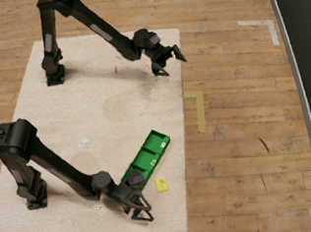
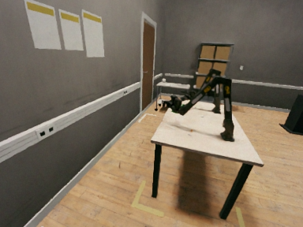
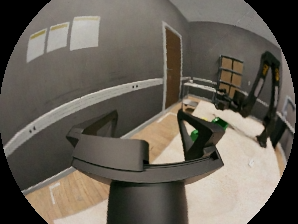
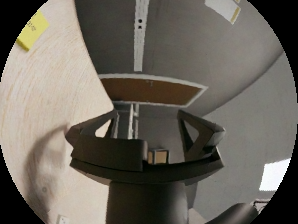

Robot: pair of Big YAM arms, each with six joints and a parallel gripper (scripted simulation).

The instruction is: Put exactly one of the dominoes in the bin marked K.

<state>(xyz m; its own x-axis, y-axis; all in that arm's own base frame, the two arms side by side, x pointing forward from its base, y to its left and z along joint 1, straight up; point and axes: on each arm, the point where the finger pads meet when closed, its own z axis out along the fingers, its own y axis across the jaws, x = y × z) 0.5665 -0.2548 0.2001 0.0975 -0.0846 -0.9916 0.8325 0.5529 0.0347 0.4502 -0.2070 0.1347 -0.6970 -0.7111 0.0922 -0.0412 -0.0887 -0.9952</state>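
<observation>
Hovering wide open, left claw (image 1: pixel 176 67) (image 2: pixel 169 105) (image 3: pixel 148 113)

Letters on the green bins (image 1: pixel 145 160) too small to read.
</observation>
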